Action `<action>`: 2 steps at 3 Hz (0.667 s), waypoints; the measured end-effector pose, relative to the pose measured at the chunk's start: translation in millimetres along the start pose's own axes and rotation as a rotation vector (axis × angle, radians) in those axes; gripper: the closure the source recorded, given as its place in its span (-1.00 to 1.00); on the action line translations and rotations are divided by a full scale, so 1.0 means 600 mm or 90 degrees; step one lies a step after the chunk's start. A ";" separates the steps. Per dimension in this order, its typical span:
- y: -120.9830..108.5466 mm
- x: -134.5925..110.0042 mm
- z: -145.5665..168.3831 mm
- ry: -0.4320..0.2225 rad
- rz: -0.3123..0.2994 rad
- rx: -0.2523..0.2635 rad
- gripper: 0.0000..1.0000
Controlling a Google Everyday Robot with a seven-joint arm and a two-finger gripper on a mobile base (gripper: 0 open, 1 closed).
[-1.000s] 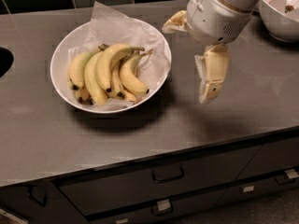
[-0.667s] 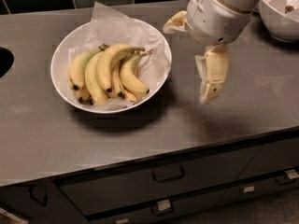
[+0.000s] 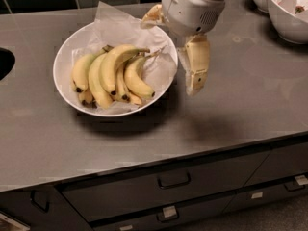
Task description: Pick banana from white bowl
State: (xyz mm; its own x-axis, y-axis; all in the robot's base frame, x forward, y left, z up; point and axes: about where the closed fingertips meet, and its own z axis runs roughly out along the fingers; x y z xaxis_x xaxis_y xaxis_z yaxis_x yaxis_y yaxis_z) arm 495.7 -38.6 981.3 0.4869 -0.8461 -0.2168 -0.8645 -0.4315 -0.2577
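Banana (image 3: 113, 73) bunch lying in the paper-lined white bowl (image 3: 61, 76), left side of the grey counter (image 3: 240, 114). Gripper (image 3: 173, 49) hanging over the bowl's right rim, fingers spread wide, nothing held. More bowls (image 3: 288, 18) far right.
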 end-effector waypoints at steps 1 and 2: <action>-0.041 -0.035 0.022 -0.003 -0.070 -0.027 -1.00; -0.073 -0.063 0.040 -0.008 -0.121 -0.036 -1.00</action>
State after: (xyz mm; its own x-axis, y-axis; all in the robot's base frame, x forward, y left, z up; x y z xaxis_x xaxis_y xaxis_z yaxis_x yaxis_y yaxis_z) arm 518.0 19.6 978.0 0.6429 -0.7442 -0.1814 -0.7627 -0.6000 -0.2416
